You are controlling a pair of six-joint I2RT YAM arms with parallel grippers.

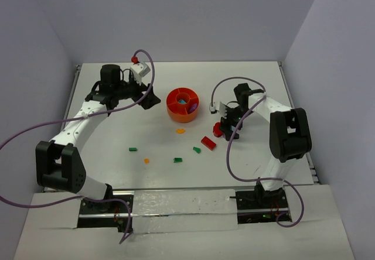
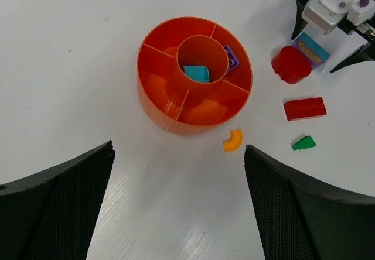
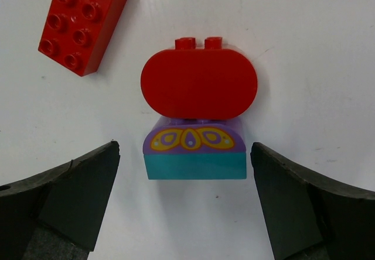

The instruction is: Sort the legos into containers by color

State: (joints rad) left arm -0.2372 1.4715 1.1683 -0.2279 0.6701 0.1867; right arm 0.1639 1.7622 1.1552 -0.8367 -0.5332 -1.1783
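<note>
The orange divided bowl [image 1: 183, 104] stands mid-table; the left wrist view shows the bowl [image 2: 170, 102] with a teal piece [image 2: 196, 73] in its hub and a purple piece [image 2: 231, 56] in one wedge. My right gripper [image 1: 227, 125] is open, low over a teal and purple block [image 3: 194, 149] that touches a red round piece [image 3: 198, 84]; the fingers [image 3: 70, 195] stand either side of the block, apart from it. A red brick [image 3: 84, 23] lies beside them. My left gripper [image 1: 149, 99] is open and empty left of the bowl, which lies ahead of the gripper [image 2: 179, 172] in its wrist view.
Loose on the table in front of the bowl: an orange curved piece [image 1: 180, 131], three small green bricks [image 1: 197, 150], [image 1: 178, 160], [image 1: 133, 150], and a tiny orange piece [image 1: 146, 160]. Walls enclose the table on three sides.
</note>
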